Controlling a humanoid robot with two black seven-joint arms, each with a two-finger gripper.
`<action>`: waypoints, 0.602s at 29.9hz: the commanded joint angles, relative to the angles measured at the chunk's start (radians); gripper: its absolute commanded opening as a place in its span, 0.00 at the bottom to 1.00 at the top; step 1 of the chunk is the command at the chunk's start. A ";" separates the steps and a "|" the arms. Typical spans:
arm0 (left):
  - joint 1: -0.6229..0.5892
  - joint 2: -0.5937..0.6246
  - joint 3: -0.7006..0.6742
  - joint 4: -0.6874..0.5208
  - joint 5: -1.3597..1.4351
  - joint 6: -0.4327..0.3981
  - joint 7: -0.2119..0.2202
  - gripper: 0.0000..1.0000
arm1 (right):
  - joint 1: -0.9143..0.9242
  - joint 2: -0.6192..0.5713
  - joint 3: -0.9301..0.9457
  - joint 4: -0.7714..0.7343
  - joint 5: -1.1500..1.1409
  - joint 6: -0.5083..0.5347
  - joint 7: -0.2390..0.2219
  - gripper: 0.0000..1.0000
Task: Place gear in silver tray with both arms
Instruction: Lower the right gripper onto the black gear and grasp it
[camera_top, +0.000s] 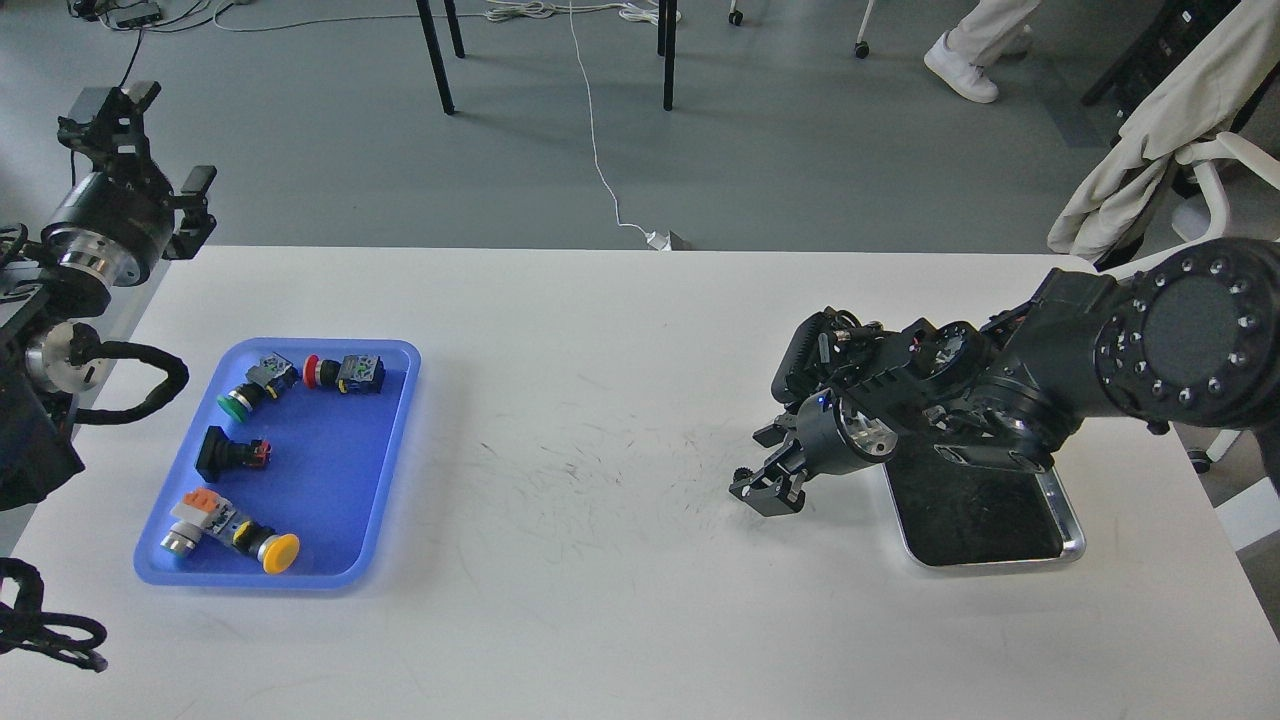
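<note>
A small dark gear (741, 474) sits at table level, right against the tip of my right gripper (765, 492). That gripper is low over the white table, just left of the silver tray (1070, 530). Its fingers are dark, and I cannot tell whether they hold the gear or only touch it. My right arm (1000, 390) lies across the tray's far end and hides it. The tray's dark bottom shows nothing in it. My left gripper (150, 150) is raised at the table's far left corner, with its fingers apart and empty.
A blue plastic tray (395, 440) at the left holds several push-button switches with green, red, black and yellow heads. A chair draped with cloth (1150, 150) stands beyond the table's right far corner. Black cables (130, 380) hang by my left arm.
</note>
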 joint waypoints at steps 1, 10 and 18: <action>0.002 0.000 0.000 0.000 -0.002 0.000 0.000 0.99 | -0.003 0.000 -0.002 -0.001 -0.003 0.000 0.000 0.69; 0.003 0.000 0.000 0.000 -0.002 0.000 0.000 0.99 | -0.008 0.000 0.000 -0.004 -0.003 -0.001 0.000 0.63; 0.005 0.000 0.000 0.000 -0.004 0.000 -0.002 0.99 | -0.014 0.000 0.001 -0.016 -0.003 -0.010 0.000 0.59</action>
